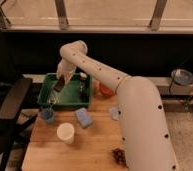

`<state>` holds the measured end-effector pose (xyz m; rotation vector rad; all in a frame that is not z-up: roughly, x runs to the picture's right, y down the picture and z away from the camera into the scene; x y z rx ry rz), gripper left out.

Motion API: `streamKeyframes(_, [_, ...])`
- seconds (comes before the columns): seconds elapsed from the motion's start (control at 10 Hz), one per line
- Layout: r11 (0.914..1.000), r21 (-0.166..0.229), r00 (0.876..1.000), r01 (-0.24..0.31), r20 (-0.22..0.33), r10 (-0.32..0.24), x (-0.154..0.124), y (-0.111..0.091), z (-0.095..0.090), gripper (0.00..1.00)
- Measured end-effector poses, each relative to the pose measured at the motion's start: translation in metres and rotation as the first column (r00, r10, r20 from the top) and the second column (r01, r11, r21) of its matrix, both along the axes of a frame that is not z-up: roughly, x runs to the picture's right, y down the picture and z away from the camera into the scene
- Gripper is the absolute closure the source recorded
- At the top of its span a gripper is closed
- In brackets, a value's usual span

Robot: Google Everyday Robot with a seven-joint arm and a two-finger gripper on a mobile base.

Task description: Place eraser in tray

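1. The gripper (61,83) hangs over the left half of the green tray (66,101), at the end of a white arm (97,70) that reaches in from the right and bends sharply downward at its wrist.
2. A small dark flat block, the eraser (59,86), sits at the tip of the gripper, tilted, above the tray floor; the fingers appear clenched on it, though the exact contact is hard to make out.
3. Whether the eraser touches the tray floor cannot be told.
4. The tray rests at the back left of the wooden table (90,145), its raised walls clearly visible on the near and left sides.
5. A small upright object (82,84) with a pale top stands inside the tray towards its right side; what it is cannot be told.
6. A blue cup (48,115) stands just in front of the tray's near left corner.
7. A white cup (65,132) stands nearer the camera on the table, apart from the tray.
8. A light blue sponge (83,116) lies just in front of the tray's near right corner.
9. An orange bowl (106,90) shows beside the tray's right wall, partly hidden by the arm.
10. A black office chair (10,107) stands to the left of the table.
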<state>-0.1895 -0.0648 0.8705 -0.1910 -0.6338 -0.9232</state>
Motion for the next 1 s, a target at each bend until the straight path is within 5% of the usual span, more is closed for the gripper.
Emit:
streamKeyframes(0.5, [0.9976,-0.035,0.996,-0.059,0.068,0.061,0.018,-0.002,0.008,0.33])
streamKeyframes(1.0, [0.9948,-0.073,0.992,-0.071,0.099,0.078,0.023,0.005,0.002,0.31])
